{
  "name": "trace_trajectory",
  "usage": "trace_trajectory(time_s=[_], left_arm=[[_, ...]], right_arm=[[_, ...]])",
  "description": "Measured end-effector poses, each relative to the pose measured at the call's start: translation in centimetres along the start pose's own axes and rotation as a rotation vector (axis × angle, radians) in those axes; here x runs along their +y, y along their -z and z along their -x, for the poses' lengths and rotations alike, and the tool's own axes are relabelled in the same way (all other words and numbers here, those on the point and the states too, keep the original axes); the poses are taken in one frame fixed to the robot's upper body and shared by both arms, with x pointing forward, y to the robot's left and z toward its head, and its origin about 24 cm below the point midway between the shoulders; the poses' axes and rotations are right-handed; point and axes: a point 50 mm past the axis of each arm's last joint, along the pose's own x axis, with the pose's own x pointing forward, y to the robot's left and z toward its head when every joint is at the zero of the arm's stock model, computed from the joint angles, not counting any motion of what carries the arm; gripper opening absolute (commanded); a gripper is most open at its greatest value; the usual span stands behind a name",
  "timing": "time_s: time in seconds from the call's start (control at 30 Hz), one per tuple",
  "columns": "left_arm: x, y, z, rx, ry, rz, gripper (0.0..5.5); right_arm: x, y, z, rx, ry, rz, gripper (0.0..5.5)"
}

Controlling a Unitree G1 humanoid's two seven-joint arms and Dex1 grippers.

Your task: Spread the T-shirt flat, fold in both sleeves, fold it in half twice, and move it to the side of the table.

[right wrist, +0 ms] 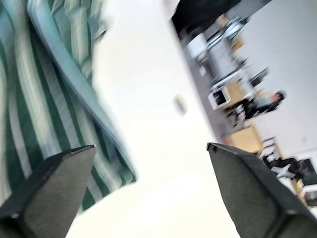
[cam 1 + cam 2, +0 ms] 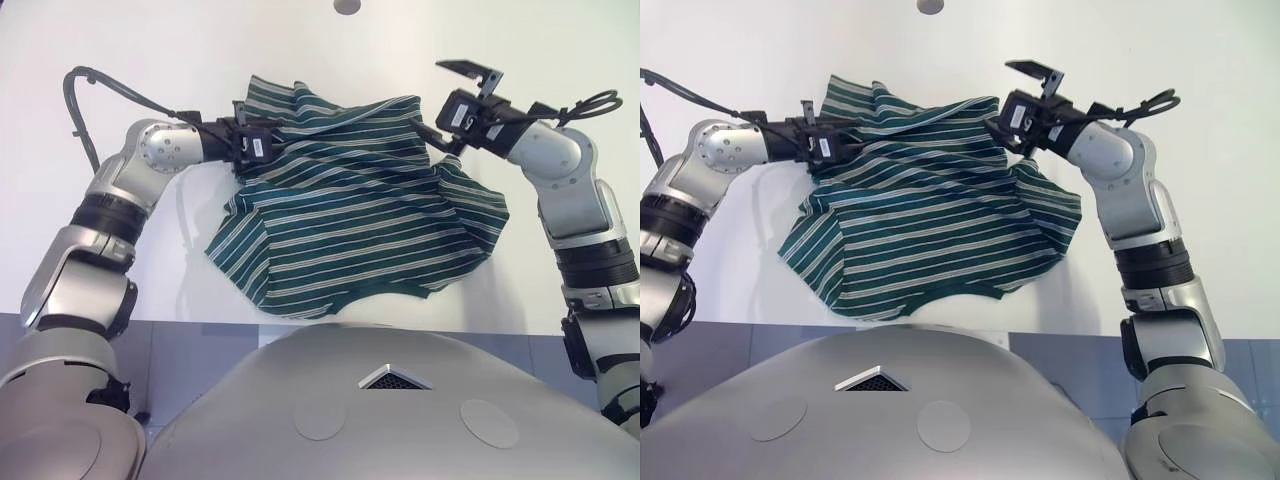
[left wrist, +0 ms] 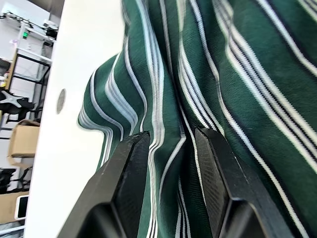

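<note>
The green striped T-shirt (image 2: 350,230) is seen lying crumpled and unfolded near the middle of the white table (image 2: 200,50). A ridge of cloth at its far left edge is taken between the narrowly set fingers of the left gripper (image 3: 171,136), apparently pinched. The right gripper (image 1: 151,147) is held at the shirt's far right edge, jaws spread wide, with nothing clamped.
</note>
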Motion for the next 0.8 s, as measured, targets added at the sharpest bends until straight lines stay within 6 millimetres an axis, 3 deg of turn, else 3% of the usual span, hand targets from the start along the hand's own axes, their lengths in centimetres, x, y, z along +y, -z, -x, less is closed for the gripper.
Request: trace_trajectory(time_s=[0.07, 0.2, 0.37, 0.57, 0.7, 0.8], left_arm=[[-1.0, -0.8, 0.6, -0.038, 0.030, 0.085, 1.66], [-1.8, -2.2, 1.2, -0.175, 0.054, 0.360, 1.66], [1.9, -5.3, 3.3, -0.521, -0.095, 0.616, 1.66], [5.2, -6.3, 4.4, -0.724, -0.234, 0.803, 1.66], [5.7, -5.4, 1.8, -0.560, -0.302, 0.785, 1.66], [3.5, -4.7, -2.0, -0.308, -0.203, 0.606, 1.66]], right_arm=[[1.1, -0.2, 0.2, -0.021, -0.088, -0.019, 4.18], [5.4, 1.3, 2.3, 0.071, -0.421, -0.025, 4.18], [7.9, -0.7, 5.9, 0.016, -0.753, -0.050, 4.18], [7.2, -2.3, 5.9, -0.052, -0.753, -0.072, 4.18], [7.1, -2.4, 5.5, -0.056, -0.721, -0.078, 4.18], [6.7, -2.8, 4.9, -0.084, -0.682, -0.085, 4.18]])
